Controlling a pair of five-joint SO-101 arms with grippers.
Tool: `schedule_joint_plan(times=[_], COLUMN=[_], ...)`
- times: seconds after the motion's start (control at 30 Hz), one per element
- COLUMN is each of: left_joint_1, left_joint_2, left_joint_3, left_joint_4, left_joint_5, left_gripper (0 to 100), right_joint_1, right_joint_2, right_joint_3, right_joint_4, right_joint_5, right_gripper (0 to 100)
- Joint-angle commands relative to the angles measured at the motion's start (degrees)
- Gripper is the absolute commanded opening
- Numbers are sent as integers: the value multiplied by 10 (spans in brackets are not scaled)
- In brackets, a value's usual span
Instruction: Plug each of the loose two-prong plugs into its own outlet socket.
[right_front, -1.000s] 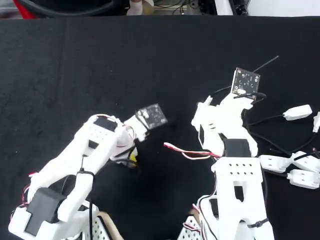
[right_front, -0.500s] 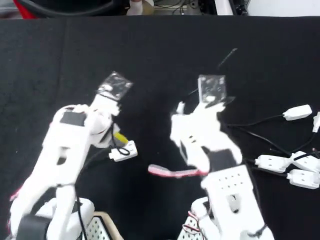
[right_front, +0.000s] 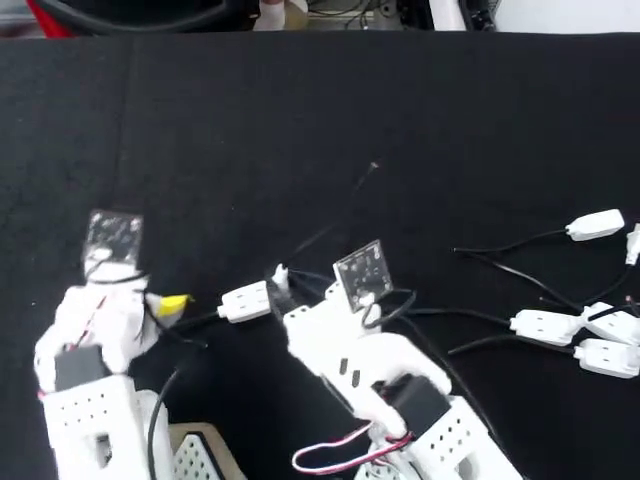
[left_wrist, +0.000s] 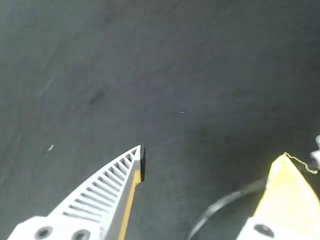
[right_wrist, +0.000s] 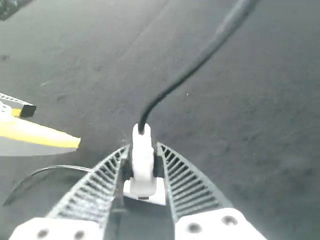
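Observation:
My right gripper (right_wrist: 142, 148) is shut on a white plug (right_wrist: 142, 165), whose black cable (right_wrist: 190, 75) runs up and away from it. From above, this gripper (right_front: 279, 284) sits left of the table's centre. A white plug body (right_front: 244, 300) lies at its tip, with a cable trailing toward the other arm. My left gripper (left_wrist: 212, 152) is open over bare black cloth with nothing between its fingers, and a black cable (left_wrist: 220, 210) crosses beneath it. In the high view its yellow finger (right_front: 172, 303) points at that white body from the left, a short gap away.
Several white plugs and sockets on black cables lie at the right edge: one (right_front: 595, 225) farther back and a cluster (right_front: 545, 325) (right_front: 608, 355) nearer the front. The black table cloth (right_front: 300, 120) is bare toward the back. A perforated base (right_front: 195, 455) sits at the front.
The left arm swung left and drew back, uncovering the white plug body. The right arm swung from the centre right down to the left, and its gripper now sits at that spot.

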Motion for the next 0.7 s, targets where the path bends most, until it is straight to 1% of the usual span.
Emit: schedule_joint_plan(times=[0.0, 0.1, 0.2, 0.3, 0.47, 0.57, 0.67], left_joint_1=[-80, -94, -97, -97, -95, -95, -95], left_joint_2=[-127, -205, -264, -247, -252, -252, -252], left_joint_3=[73, 95, 107, 109, 113, 113, 113], left_joint_4=[11, 50, 96, 99, 102, 103, 104], left_joint_5=[1, 0, -14, -33, -33, -33, -33], left_gripper=[385, 385, 385, 385, 385, 385, 385], right_joint_1=[-15, -18, -19, -22, -55, -56, -56], right_joint_2=[0, 51, 143, 261, 436, 513, 555], right_joint_3=[-1, -22, -51, -88, -145, -175, -196], right_joint_4=[-25, -39, -68, -96, -145, -162, -159], right_joint_5=[-44, -62, -75, -84, -102, -103, -104], right_gripper=[12, 12, 12, 12, 12, 12, 12])
